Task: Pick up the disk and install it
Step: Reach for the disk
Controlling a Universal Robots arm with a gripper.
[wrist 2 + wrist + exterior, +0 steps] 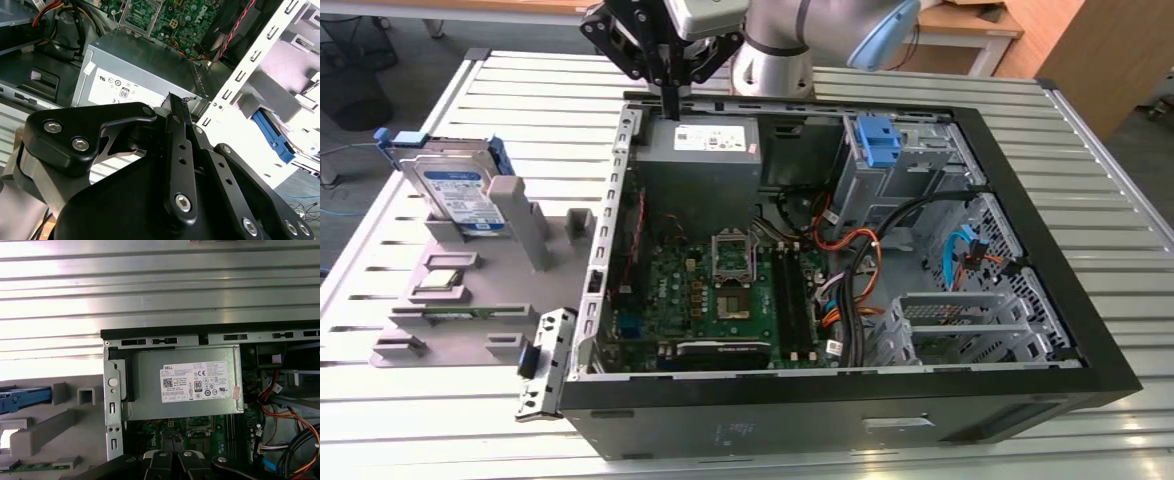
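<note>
Disk (464,200): stands on edge in its blue carrier, slotted into the grey fixture at the exterior view's left. It is outside the case, untouched and well apart from my tool.
Gripper (671,112): my jaws are drawn together with nothing between them. It hangs over the far rim of the case, just above the power supply.
Step in hand: the pick is not yet begun, by my judgement. I am at the approach stage, and nothing of the install is done.
Next move calls for: as I judge it, the jaws parted wide enough to take the carrier, and a clear line down onto its upper edge.
Table (454,440): slatted metal top that bears the case and the fixture.
Case (1107,370): open computer tower lying on its side, with the circuit board exposed.
Fixture (480,300): grey holder with several slots and posts. One tall post stands just beside the disk and crowds that side of it.
Power supply (700,150): grey box against the far wall, directly under my tool.
Drive cage (907,170): grey metal with a blue bracket (877,140) fixed on top, at the exterior view's right. I judge it the likely seat.
Cables (841,245): orange and black leads lie near the cage mouth and may snag.
</note>
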